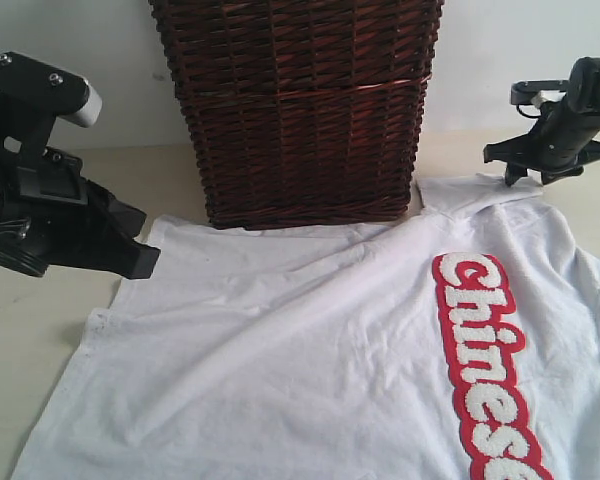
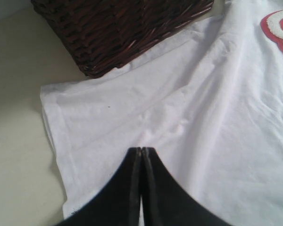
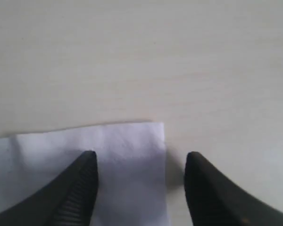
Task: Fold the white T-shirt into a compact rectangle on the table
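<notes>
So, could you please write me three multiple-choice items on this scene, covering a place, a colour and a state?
1. Where is the wicker basket? A. behind the white T-shirt B. on its lettering C. in a gripper
2. What colour is the band across the chest? A. blue B. red C. green
3. How is the right gripper? A. shut B. open C. out of view
Answers: 1 A, it stands at the shirt's far edge; 2 B, plainly red; 3 B, the wrist view shows a gap.

Cropped at edges: white T-shirt [image 1: 280, 370], basket [image 1: 300, 100].
</notes>
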Robot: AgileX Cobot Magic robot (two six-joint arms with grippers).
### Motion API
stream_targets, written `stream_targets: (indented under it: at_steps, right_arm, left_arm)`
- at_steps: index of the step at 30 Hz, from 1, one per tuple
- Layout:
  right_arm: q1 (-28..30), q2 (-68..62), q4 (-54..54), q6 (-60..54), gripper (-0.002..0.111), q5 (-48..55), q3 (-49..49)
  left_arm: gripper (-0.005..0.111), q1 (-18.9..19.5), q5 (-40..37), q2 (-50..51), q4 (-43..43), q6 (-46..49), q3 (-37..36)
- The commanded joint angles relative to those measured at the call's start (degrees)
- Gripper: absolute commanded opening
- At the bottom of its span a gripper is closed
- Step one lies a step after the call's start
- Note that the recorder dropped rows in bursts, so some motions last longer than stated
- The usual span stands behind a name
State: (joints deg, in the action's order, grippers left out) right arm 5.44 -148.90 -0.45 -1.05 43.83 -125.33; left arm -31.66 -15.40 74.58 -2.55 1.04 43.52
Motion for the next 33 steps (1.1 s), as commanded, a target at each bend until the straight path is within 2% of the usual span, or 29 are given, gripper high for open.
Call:
stream_targets:
  at_steps: [1,5,17,19,21,23,25,26,28,31,33]
  right_arm:
    - [0.0,-0.8,9.3,-7.9,0.034,0.9,-0.2]
    - [-0.1,-0.9,11.8,-13.7,0.0,0.9,-0.2]
    - [-0.1,5.2,10.0,-14.9,0.0,-4.8,-0.2]
    - [-0.1,5.7,14.2,-19.2,0.0,-5.7,-0.2]
    - [-0.1,5.5,24.5,-29.6,0.0,-6.1,-0.2]
    - [-0.1,4.3,34.1,-38.7,0.002,-5.3,-0.2]
    - [-0.1,3.0,36.9,-40.3,0.016,-5.4,-0.2]
    - [-0.1,2.3,34.5,-38.6,0.029,-6.4,-0.2]
    - [-0.1,2.3,29.6,-31.1,0.039,-8.0,-0.2]
    - [-0.1,2.3,15.3,-16.2,0.04,-4.1,-2.6]
    - [-0.1,2.9,10.3,-13.1,0.04,1.8,-4.7]
  left_arm:
    - [0.0,-0.4,-0.1,0.0,0.4,0.1,-0.2]
    - [0.0,-0.4,-0.1,0.0,0.4,0.1,-0.2]
    - [0.0,-0.4,0.0,0.0,0.4,0.2,-0.2]
    - [0.0,-0.4,0.0,0.0,0.4,0.2,-0.2]
    - [0.0,-0.4,0.0,0.0,0.4,0.2,-0.2]
    - [0.0,-0.4,0.0,0.0,0.4,0.2,-0.2]
    - [0.0,-0.4,0.0,0.0,0.4,0.2,-0.2]
    - [0.0,-0.4,0.0,0.0,0.4,0.2,-0.2]
    - [0.0,-0.4,0.0,0.0,0.4,0.2,-0.2]
    - [0.0,-0.4,0.3,0.0,0.4,0.2,-0.2]
    - [0.0,-0.4,2.6,0.4,0.4,0.2,-0.2]
